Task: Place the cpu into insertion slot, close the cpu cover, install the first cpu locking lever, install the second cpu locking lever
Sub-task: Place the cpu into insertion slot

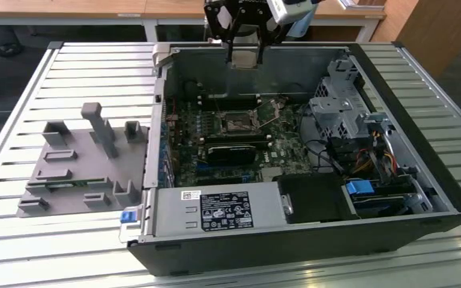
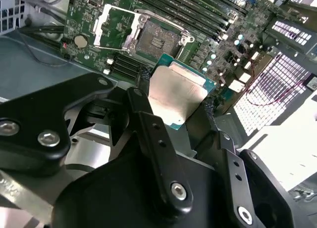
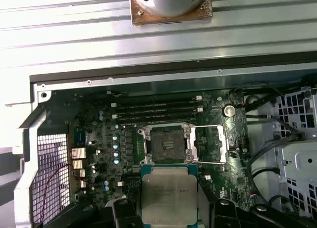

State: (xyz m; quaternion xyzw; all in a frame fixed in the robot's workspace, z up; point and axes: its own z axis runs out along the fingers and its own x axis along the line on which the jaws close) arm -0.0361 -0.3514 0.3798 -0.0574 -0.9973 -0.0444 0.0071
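My gripper (image 1: 245, 59) hangs above the open computer case's back wall, shut on the cpu (image 1: 244, 55). In both wrist views the cpu (image 2: 174, 97) (image 3: 168, 198) shows as a silver-grey square chip on a green base, pinched by its two side edges between my black fingers (image 2: 143, 74). Below it on the motherboard lies the insertion slot (image 2: 159, 40) (image 3: 165, 143) (image 1: 237, 123), bare, with its contact field showing. The cpu cover (image 2: 115, 24) (image 3: 210, 144) is swung open and lies beside the slot.
Long memory slots (image 3: 156, 111) run along one side of the socket. A black module (image 1: 232, 150) sits in front of the socket, with a power supply (image 1: 214, 211) in front of that. A drive cage with cables (image 1: 343, 114) fills the exterior view's right. A grey fixture (image 1: 78, 162) rests outside the case at the left.
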